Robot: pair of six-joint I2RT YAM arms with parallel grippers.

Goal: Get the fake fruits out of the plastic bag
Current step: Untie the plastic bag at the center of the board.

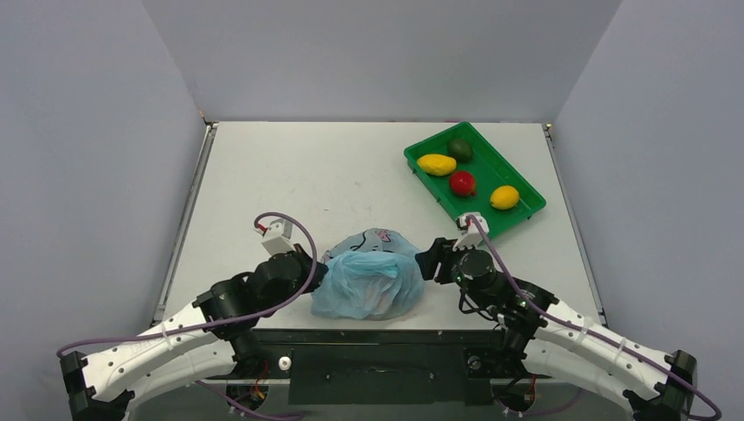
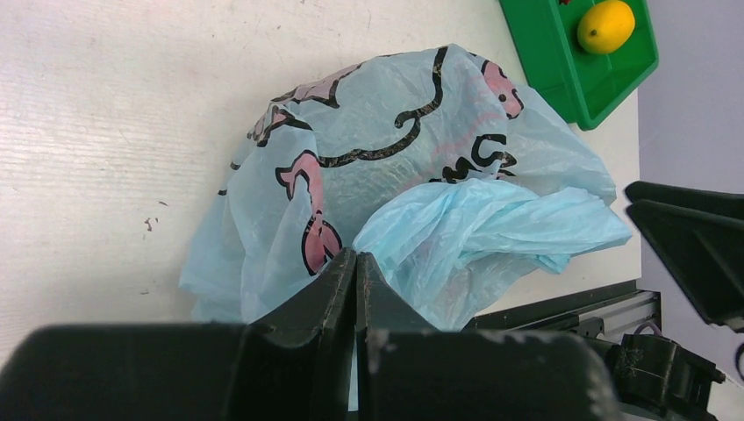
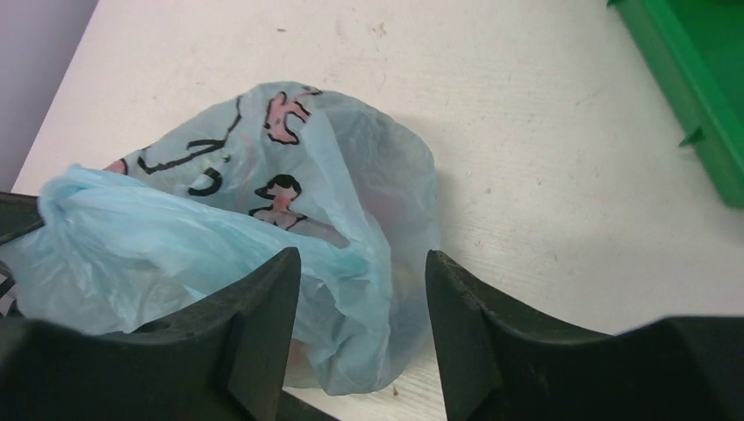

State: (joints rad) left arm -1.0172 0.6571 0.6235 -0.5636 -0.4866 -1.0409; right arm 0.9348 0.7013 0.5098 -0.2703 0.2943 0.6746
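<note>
The plastic bag (image 1: 368,281) is lying near the green tray (image 1: 488,162) (contents veiled by film). The left gripper (image 2: 355,259), on the bag's side farthest from the tray, is pinching its film. The right gripper (image 3: 361,256), on the side nearer the tray, is gaping, released.

A green tray (image 1: 496,167) is sitting at the far right of the white table (image 1: 307,175), lying at an angle. A long yellow fruit (image 1: 437,164) and a dark green avocado-like fruit (image 1: 461,148) are lying close together at its far end, while a rounder yellow fruit (image 1: 504,197) is resting nearer its near end.
</note>
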